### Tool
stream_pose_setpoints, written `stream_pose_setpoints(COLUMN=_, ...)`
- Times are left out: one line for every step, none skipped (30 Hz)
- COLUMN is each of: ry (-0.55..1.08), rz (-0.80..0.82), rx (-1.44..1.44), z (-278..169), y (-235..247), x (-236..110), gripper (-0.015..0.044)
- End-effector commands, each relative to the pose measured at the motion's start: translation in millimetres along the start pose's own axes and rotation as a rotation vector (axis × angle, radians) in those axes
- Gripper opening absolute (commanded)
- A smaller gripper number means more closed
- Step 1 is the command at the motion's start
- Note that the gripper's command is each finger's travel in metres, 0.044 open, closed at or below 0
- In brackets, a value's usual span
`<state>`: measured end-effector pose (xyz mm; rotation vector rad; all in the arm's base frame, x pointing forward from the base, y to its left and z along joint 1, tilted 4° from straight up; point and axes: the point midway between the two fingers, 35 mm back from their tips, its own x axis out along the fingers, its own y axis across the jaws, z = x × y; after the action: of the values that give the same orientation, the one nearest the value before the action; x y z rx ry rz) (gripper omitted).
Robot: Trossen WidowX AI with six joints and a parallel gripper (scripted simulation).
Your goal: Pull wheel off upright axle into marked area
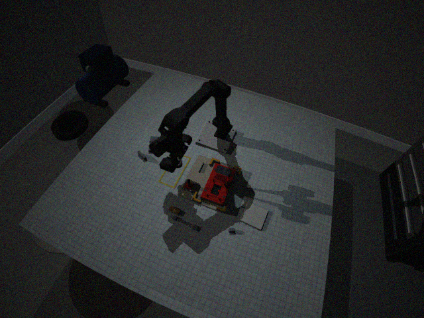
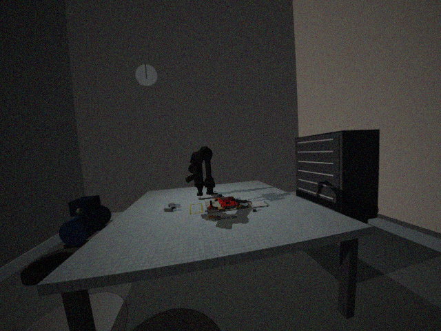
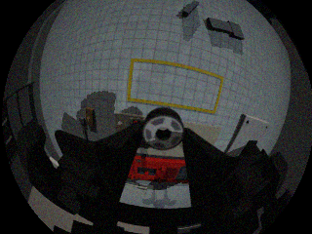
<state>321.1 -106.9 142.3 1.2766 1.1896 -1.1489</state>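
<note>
From the top, the gripper [image 1: 169, 165] hung over the yellow-outlined marked area [image 1: 175, 176], beside the red fixture [image 1: 216, 186]. The exterior view showed the arm [image 2: 201, 171] raised above the table [image 2: 199, 242]. At the wrist, the fingers were clamped on the wheel [image 3: 163, 132], held above the table.

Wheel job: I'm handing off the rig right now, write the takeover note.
Gripper: shut on the wheel.
Wheel: off the axle, carried above the table, near the edge of the yellow marked area.
Red assembly board: beside the marked area.
Done: wheel pulled free.
Left: move over the marked area, lower, set the wheel down inside it, open, back off so nothing touches.
</note>
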Motion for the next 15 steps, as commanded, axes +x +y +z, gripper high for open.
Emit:
stream_pose_setpoints(ry=-0.001, rz=0.009, rx=-0.007, z=15, y=-11, x=-3, gripper=0.0)
stream_pose_setpoints(ry=-0.001, rz=0.009, rx=-0.007, z=19, y=-14, x=-3, gripper=0.0)
stream_pose_setpoints(ry=-0.001, rz=0.009, rx=-0.007, z=24, y=-18, x=-3, gripper=0.0)
stream_pose_setpoints(ry=-0.001, rz=0.009, rx=-0.008, z=28, y=-21, x=-4, gripper=0.0)
stream_pose_setpoints(ry=-0.002, rz=0.009, rx=-0.008, z=31, y=-24, x=-4, gripper=0.0)
stream_pose_setpoints(ry=-0.002, rz=0.009, rx=-0.008, z=33, y=-26, x=-4, gripper=0.0)
stream_pose_setpoints(ry=-0.002, rz=0.009, rx=-0.008, z=34, y=-27, x=-4, gripper=0.0)
stream_pose_setpoints(ry=-0.002, rz=0.009, rx=-0.008, z=34, y=-27, x=-3, gripper=0.0)
stream_pose_setpoints(ry=-0.002, rz=0.009, rx=-0.008, z=34, y=-26, x=-2, gripper=0.0)
stream_pose_setpoints(ry=-0.002, rz=0.009, rx=-0.008, z=34, y=-26, x=0, gripper=0.0)
stream_pose_setpoints(ry=-0.002, rz=0.009, rx=-0.008, z=34, y=-26, x=2, gripper=0.0)
stream_pose_setpoints(ry=-0.002, rz=0.009, rx=-0.008, z=34, y=-26, x=5, gripper=0.0)
stream_pose_setpoints(ry=-0.002, rz=0.009, rx=-0.008, z=34, y=-26, x=8, gripper=0.0)
stream_pose_setpoints(ry=-0.002, rz=0.009, rx=-0.008, z=34, y=-26, x=11, gripper=0.0)
stream_pose_setpoints(ry=-0.002, rz=0.009, rx=-0.008, z=34, y=-26, x=14, gripper=0.0)
